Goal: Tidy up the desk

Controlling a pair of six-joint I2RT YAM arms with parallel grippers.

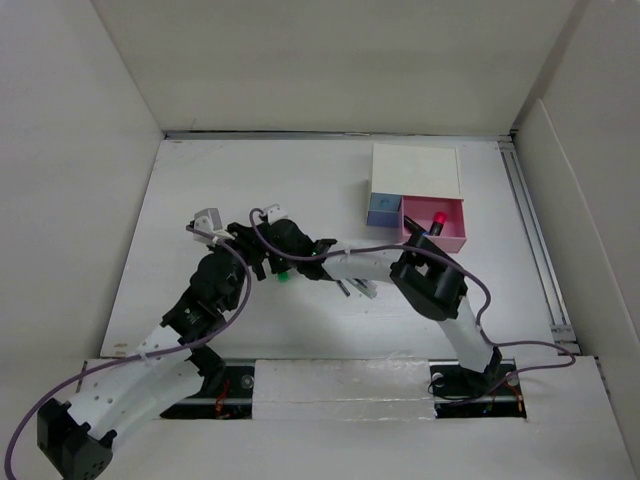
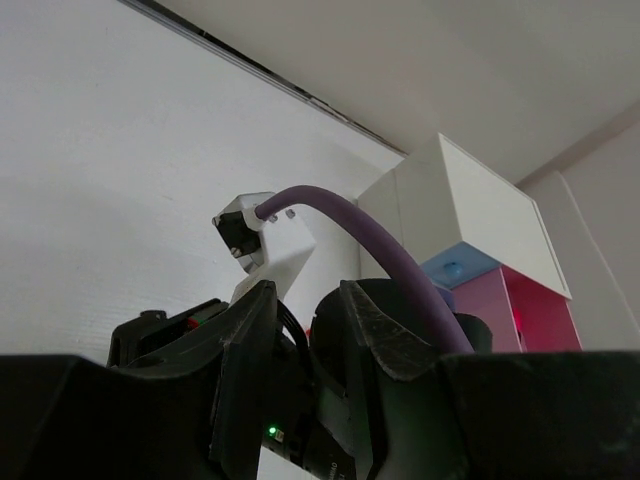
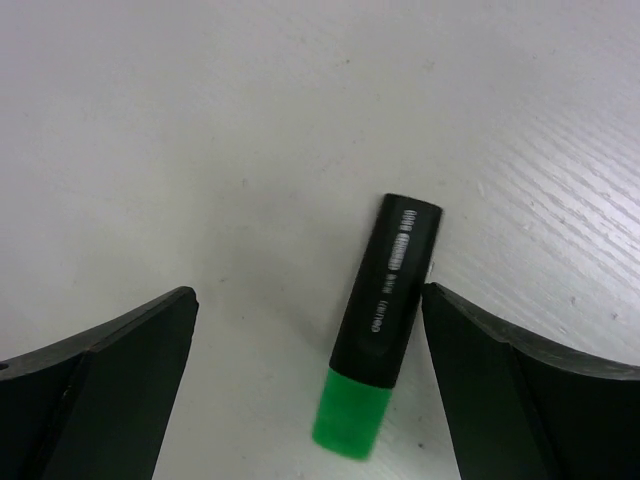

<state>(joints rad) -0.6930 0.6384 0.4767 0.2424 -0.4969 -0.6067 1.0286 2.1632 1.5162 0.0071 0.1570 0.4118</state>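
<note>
A highlighter with a black body (image 3: 388,285) and a green cap lies flat on the white desk (image 3: 150,120). My right gripper (image 3: 308,293) is open and hangs over it, with the highlighter between the fingers and close to the right finger (image 3: 500,380). In the top view the green cap (image 1: 283,275) shows just below the right gripper (image 1: 277,258) near the middle of the desk (image 1: 250,170). My left gripper (image 1: 250,250) sits right beside it. Its fingers (image 2: 250,340) stand slightly apart with nothing between them, and they point at the right wrist.
A small white box (image 1: 415,170) stands at the back right, with a blue drawer (image 1: 383,210) and an open pink drawer (image 1: 440,232) holding a red-tipped item (image 1: 438,218). The box also shows in the left wrist view (image 2: 480,210). A small grey object (image 1: 355,289) lies under the right arm. White walls enclose the desk.
</note>
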